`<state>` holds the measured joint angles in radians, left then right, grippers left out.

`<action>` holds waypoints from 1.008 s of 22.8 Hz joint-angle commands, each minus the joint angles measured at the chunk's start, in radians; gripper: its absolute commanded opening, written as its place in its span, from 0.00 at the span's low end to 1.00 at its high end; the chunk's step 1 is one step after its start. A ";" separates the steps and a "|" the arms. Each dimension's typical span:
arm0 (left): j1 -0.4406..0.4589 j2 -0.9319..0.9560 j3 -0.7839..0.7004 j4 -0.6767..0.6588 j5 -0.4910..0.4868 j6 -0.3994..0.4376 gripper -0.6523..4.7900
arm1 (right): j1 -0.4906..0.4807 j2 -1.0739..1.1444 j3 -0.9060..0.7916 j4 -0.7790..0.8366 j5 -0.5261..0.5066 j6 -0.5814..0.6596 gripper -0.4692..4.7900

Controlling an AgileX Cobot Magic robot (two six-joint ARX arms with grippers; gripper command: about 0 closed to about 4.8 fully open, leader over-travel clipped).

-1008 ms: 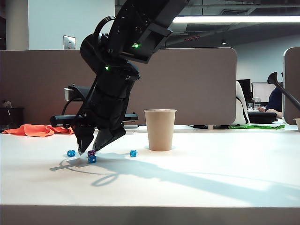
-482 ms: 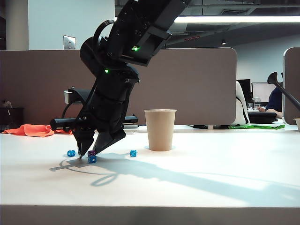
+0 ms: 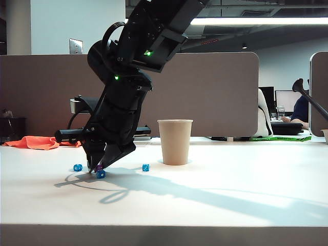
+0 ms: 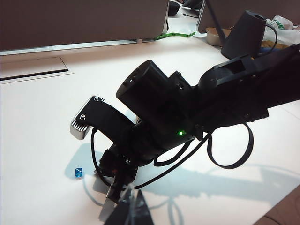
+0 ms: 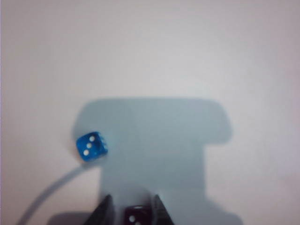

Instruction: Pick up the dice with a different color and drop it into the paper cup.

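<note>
The dice with a different color, tiny and dark purple, lies on the white table left of the tan paper cup. My right gripper points down over it, reaching across to the left side. In the right wrist view the purple die sits between the right gripper's fingertips, which stand close on either side with a sliver of gap, so the gripper is open. My left gripper hangs back above the table, its dark fingertips pressed together, holding nothing.
Three bright blue dice lie around the purple one: one to its left, one just in front, one toward the cup. The left one shows in the right wrist view. An orange cloth lies at the back left.
The right gripper's jaws have narrowed around the purple die, and the tips have sunk slightly toward the table. The dice and the cup have not moved.
</note>
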<state>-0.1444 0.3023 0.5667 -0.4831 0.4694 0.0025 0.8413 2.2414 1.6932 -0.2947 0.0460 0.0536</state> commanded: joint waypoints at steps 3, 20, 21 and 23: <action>-0.001 -0.001 0.005 0.013 0.006 -0.003 0.11 | -0.002 -0.002 0.006 0.037 0.004 -0.002 0.30; -0.001 -0.001 0.005 0.013 0.006 -0.003 0.11 | -0.002 -0.002 0.011 0.044 0.004 -0.002 0.31; -0.001 -0.001 0.005 0.013 0.006 -0.003 0.11 | -0.002 -0.002 0.011 0.042 0.004 -0.002 0.31; -0.001 -0.001 0.005 0.013 0.006 -0.003 0.11 | -0.002 -0.002 0.011 0.040 0.004 -0.002 0.43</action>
<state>-0.1444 0.3023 0.5667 -0.4831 0.4694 0.0025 0.8371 2.2425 1.6993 -0.2604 0.0494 0.0532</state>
